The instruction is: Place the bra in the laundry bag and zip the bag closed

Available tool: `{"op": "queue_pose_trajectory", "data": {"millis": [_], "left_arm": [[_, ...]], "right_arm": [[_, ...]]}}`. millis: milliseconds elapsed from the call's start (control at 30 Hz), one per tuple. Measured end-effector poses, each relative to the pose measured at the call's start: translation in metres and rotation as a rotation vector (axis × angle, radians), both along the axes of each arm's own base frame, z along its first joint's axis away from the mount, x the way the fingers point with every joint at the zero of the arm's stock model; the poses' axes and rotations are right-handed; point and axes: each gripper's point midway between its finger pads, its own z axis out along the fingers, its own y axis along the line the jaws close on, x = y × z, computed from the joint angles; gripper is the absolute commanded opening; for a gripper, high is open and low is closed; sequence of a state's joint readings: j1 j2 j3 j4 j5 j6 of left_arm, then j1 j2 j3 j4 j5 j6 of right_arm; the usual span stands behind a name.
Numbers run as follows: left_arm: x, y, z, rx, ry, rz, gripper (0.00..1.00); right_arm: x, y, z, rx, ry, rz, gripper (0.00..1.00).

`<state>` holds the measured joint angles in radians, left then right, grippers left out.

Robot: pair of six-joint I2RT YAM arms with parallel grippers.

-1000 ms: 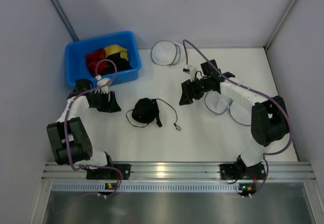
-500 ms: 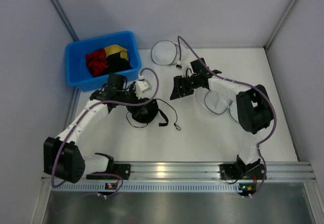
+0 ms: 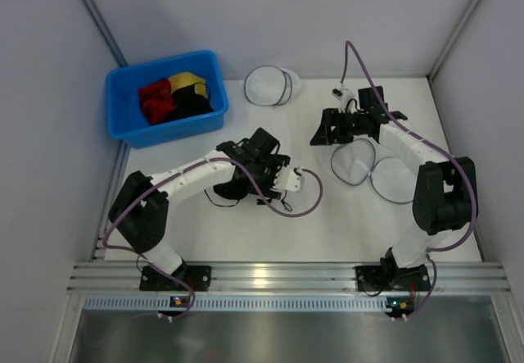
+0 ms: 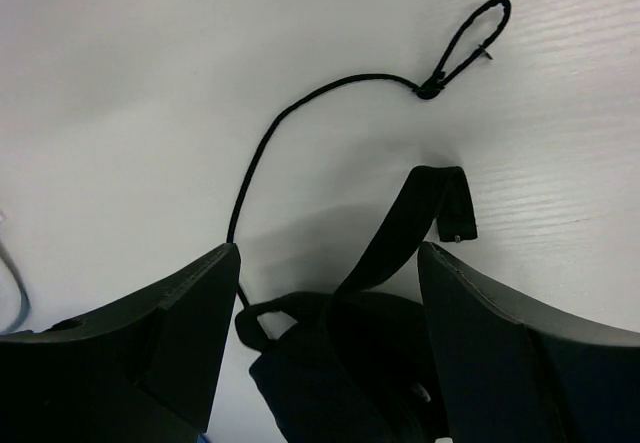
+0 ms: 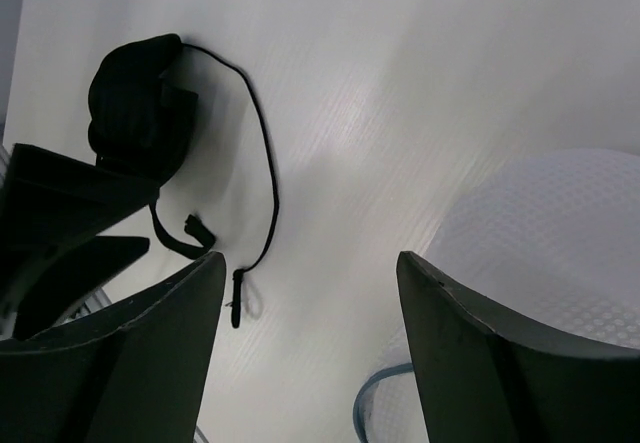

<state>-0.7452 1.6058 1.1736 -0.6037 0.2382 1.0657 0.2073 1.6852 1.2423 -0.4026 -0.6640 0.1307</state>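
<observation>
The black bra (image 3: 228, 185) lies bunched on the white table at centre-left, its thin strap trailing out. My left gripper (image 3: 246, 173) is open and low over it. In the left wrist view the bra (image 4: 350, 363) sits between the open fingers of the left gripper (image 4: 328, 255), with a flat strap (image 4: 415, 213) and a thin cord loop (image 4: 470, 38) beyond. The laundry bag (image 3: 354, 163) lies open in two halves at the right. My right gripper (image 3: 318, 136) is open and empty just left of it. In the right wrist view (image 5: 310, 263) the bag's mesh (image 5: 560, 233) and the bra (image 5: 135, 103) both show.
A blue bin (image 3: 127, 125) at the back left holds a red garment (image 3: 154, 101) and a yellow-and-black garment (image 3: 190, 87). A whiter round mesh case (image 3: 268, 84) lies at the back centre. Grey walls close the table at the sides and back.
My left arm has swung from the bin side across to the far side of the bra, its open gripper now around it. My right gripper moved right, back beside the bag.
</observation>
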Motion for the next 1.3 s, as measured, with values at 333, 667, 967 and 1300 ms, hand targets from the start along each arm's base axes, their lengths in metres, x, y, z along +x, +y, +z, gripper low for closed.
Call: {"op": "queue_pose_trajectory", "data": {"millis": [333,667,967,1300], "left_arm": [[-0.003,0.005,-0.038,0.195,0.031,-0.087,0.07],[0.013,0.003,0.073,-0.153,0.020,0.252,0.00],[0.023,0.103,0.164,-0.564,-0.083,0.757,0.00],[0.030,0.234,0.067,-0.511,0.015,1.427,0.00]], "right_arm": [[-0.006,-0.002,-0.001,-0.017,-0.010,0.022,0.70],[-0.011,0.001,-0.001,-0.014,-0.007,0.048,0.66],[-0.019,0.046,-0.008,-0.002,0.016,0.166,0.69],[-0.062,0.134,-0.032,-0.025,0.053,0.403,0.69]]}}
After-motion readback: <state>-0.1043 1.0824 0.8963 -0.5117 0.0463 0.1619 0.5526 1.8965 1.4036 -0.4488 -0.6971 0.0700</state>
